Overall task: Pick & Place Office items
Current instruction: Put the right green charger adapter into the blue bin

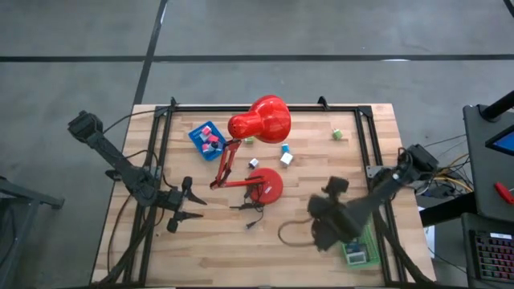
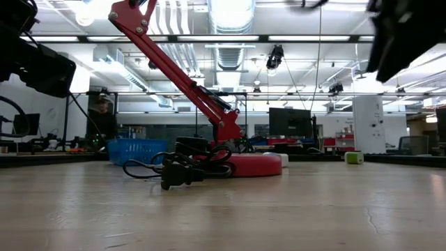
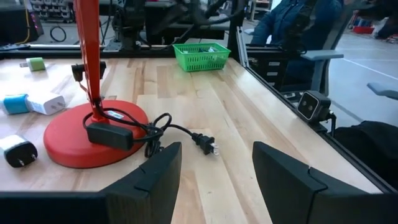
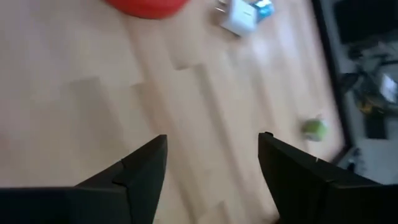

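The office items lie scattered around the red desk lamp. A white block with a teal block beside it and a green block sit on the bare table. Pink and teal pieces fill the blue tray. A dark adapter rests beside the lamp's base. My left gripper hovers open at the table's left, pointing at the lamp's base. My right gripper stands open above the table's right front, slanting down, with only bare wood between its fingers.
The green tray, holding a few items, sits at the near right corner. The lamp's black cable and plug trail across the table's middle, in front of my left gripper. A dark cable loop hangs from my right gripper. Black frame rails edge the table.
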{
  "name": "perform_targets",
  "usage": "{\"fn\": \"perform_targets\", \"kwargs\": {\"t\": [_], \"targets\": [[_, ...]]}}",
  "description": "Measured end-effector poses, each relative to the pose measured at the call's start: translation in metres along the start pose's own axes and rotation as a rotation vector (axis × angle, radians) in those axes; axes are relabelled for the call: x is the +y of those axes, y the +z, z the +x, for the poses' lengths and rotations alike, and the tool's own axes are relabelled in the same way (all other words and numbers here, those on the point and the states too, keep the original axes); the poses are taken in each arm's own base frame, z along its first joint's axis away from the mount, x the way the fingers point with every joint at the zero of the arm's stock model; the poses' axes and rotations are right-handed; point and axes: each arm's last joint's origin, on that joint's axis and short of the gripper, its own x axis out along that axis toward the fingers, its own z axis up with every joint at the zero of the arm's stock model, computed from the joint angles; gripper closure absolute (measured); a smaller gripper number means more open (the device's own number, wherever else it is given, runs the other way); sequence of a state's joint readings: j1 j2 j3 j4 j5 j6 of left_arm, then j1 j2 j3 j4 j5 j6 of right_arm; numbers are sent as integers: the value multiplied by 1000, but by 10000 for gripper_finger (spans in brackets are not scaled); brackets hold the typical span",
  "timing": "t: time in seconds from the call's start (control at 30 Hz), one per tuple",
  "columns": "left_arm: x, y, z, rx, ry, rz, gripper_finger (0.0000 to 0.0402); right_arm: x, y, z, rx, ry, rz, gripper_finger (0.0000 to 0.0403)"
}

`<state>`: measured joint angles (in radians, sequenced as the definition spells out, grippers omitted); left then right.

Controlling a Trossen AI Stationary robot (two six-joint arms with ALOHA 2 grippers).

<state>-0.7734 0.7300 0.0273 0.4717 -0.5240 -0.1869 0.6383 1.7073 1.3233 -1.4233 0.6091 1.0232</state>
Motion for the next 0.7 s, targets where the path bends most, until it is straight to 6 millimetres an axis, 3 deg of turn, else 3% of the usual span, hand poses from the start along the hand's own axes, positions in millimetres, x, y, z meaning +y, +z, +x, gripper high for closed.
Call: {"fn": "perform_targets", "kwargs": {"t": [0.2,0.37,0.7], "targets": [[1,0,0,-9,51,25,199,-21,14,46,62,-102,-25,128],[2,0,0,-13,85,67,199,-42,14,77,22,-27,43,122],[2,0,0,-13,86,76,199,-118,-7,114,-10,164,282,124]]}}
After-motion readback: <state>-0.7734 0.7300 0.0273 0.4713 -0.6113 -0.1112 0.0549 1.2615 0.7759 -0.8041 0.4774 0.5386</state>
